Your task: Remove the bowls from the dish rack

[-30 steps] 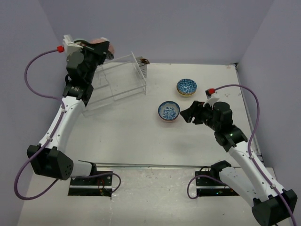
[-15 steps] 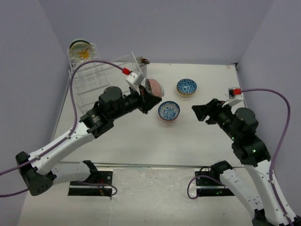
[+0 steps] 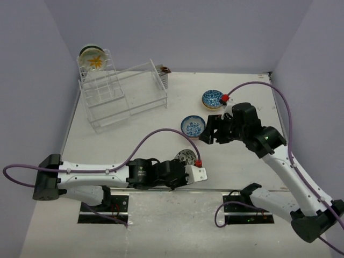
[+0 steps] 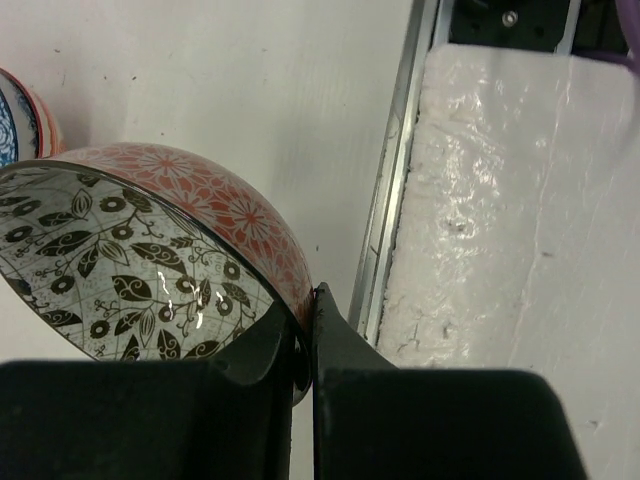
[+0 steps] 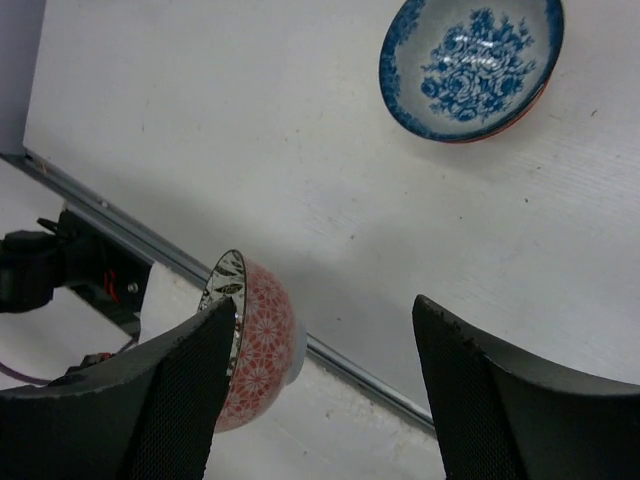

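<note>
My left hand (image 4: 303, 318) is clamped narrow on the rim of the orange-red bowl (image 4: 215, 205), one finger inside it and one outside. The bowl is tipped on edge, so its black-and-white leaf-patterned inside faces sideways. From overhead, my left arm lies low along the front of the counter (image 3: 134, 142). The bowl is at the arm's tip, close to the metal rail (image 3: 161, 189) at the counter's near edge. I cannot tell whether the bowl touches the counter.

I judge this to be the handover of this bowl to my right hand. It is well apart from the dish rack (image 3: 126, 97) and near my open right hand. The next move calls for closing my right hand on the bowl and only then spreading my left fingers.

Two things crowd the spot:
- The rail sits just beside the bowl.
- The nearer blue bowl (image 3: 193, 127) stands close on the other side, its edge showing in my left wrist view.

The farther blue bowl (image 3: 213, 99) stands beyond it.

My right hand (image 3: 207, 134) hangs with fingers spread wide, holding nothing, just beside the nearer blue bowl and pointed toward the orange-red bowl. It is coming to take the bowl.

The yellow-flower bowl (image 3: 94, 59) sits upright in the rack's tall tier, far left, not yet unloaded.
</note>
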Controlling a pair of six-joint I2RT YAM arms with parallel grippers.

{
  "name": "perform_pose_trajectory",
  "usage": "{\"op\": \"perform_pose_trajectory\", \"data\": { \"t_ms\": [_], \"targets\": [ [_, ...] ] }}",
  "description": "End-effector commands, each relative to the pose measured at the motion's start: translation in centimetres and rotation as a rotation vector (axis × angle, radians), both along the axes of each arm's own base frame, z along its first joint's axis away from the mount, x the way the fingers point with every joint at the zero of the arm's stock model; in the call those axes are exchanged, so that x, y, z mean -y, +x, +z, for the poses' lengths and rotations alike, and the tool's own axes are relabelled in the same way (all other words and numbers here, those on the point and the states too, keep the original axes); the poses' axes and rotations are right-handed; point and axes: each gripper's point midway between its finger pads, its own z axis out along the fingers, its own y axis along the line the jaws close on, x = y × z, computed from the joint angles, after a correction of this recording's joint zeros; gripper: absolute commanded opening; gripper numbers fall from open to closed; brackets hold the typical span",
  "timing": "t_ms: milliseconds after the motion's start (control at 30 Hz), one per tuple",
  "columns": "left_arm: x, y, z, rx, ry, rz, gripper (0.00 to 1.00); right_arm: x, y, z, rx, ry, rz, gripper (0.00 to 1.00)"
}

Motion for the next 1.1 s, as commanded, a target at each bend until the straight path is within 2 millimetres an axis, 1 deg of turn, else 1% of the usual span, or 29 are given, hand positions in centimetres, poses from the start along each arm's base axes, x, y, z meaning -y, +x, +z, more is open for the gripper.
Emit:
{"op": "perform_pose_trajectory", "data": {
  "t_ms": [0,67,133,167,200,233,333,367,400,467,500,533,600,633,667,733,767,800,833,867,900,933,967,1000,1033,1067],
  "targets": [
    [0.5,0.3,1.1,0.167,0.029,-0.144,0.00,-1.1,-2.1,-1.4,-0.060,-0.063,0.123,0.73],
    [0.2,-0.2,0.2,0.150,0.090,-0.183,0.00,-1.1,-2.3,-2.4,-0.082,-0.114,0.126,0.74],
    [0.0,-0.2,-0.1,0.150,0.132,-0.204,0.00,-1.2,-3.3,-4.3,-0.128,-0.189,0.155,0.74],
    [-0.1,-0.3,-0.1,0.148,0.154,-0.211,0.00,-1.3,-3.7,-4.9,-0.145,-0.212,0.172,0.74],
    [-0.1,-0.3,-0.5,0.147,0.181,-0.224,0.00,-1.6,-4.6,-5.5,-0.162,-0.240,0.207,0.74],
    [-0.1,-0.3,-0.5,0.146,0.195,-0.228,0.00,-1.7,-5.1,-6.6,-0.189,-0.268,0.229,0.74],
    [-0.3,-0.3,-0.5,0.142,0.253,-0.242,0.00,-2.2,-6.3,-8.5,-0.225,-0.337,0.270,0.71],
    [-0.2,0.0,-0.4,0.151,0.263,-0.237,0.00,-2.3,-6.4,-8.9,-0.231,-0.349,0.274,0.67],
    [0.2,0.1,0.2,0.159,0.253,-0.239,0.00,-2.6,-6.7,-9.3,-0.236,-0.357,0.282,0.62],
    [0.5,0.0,0.6,0.163,0.245,-0.250,0.00,-2.8,-6.8,-10.2,-0.254,-0.379,0.282,0.53],
    [0.7,0.0,0.9,0.167,0.238,-0.253,0.00,-2.9,-6.8,-10.4,-0.252,-0.385,0.282,0.43],
    [0.9,0.1,1.3,0.172,0.230,-0.257,0.00,-2.9,-6.5,-10.5,-0.248,-0.400,0.268,0.37],
    [1.1,0.1,1.2,0.171,0.236,-0.260,0.00,-3.0,-6.2,-10.8,-0.253,-0.414,0.263,0.23],
    [1.2,0.0,1.2,0.169,0.235,-0.263,0.00,-3.1,-6.0,-10.6,-0.247,-0.414,0.257,0.03],
    [1.3,0.1,1.1,0.169,0.235,-0.263,0.00,-3.1,-5.7,-10.6,-0.239,-0.422,0.245,0.00],
    [1.4,0.2,0.8,0.172,0.222,-0.244,0.09,-3.2,-5.3,-10.1,-0.220,-0.410,0.231,0.00],
    [1.3,0.8,0.9,0.187,0.218,-0.199,0.17,-3.0,-4.7,-9.7,-0.190,-0.416,0.195,0.00],
    [1.1,1.4,0.9,0.201,0.210,-0.162,0.33,-3.0,-4.3,-9.4,-0.175,-0.407,0.180,0.00],
    [1.4,2.0,1.3,0.222,0.179,-0.125,0.41,-3.0,-3.9,-9.1,-0.154,-0.405,0.163,0.00],
    [0.7,2.7,1.4,0.243,0.170,-0.071,0.64,-3.0,-3.0,-8.7,-0.125,-0.396,0.132,0.00],
    [0.6,2.9,1.7,0.253,0.150,-0.049,0.99,-3.0,-2.6,-8.6,-0.117,-0.391,0.114,0.00],
    [0.7,3.3,2.5,0.263,0.113,-0.017,1.00,-2.8,-2.0,-8.4,-0.109,-0.385,0.089,0.00],
    [0.3,3.9,3.9,0.274,0.068,0.045,1.00,-2.4,-0.8,-8.2,-0.099,-0.373,0.040,0.00],
    [0.1,4.2,4.7,0.278,0.036,0.078,1.00,-1.9,0.2,-8.0,-0.084,-0.372,0.000,0.00],
    [0.2,4.5,6.1,0.280,-0.020,0.116,1.00,-1.5,1.0,-7.9,-0.079,-0.360,-0.032,0.00],
    [-0.7,5.3,8.3,0.283,-0.100,0.224,1.00,-0.6,2.8,-7.3,-0.063,-0.326,-0.102,0.00]
  ]
}}
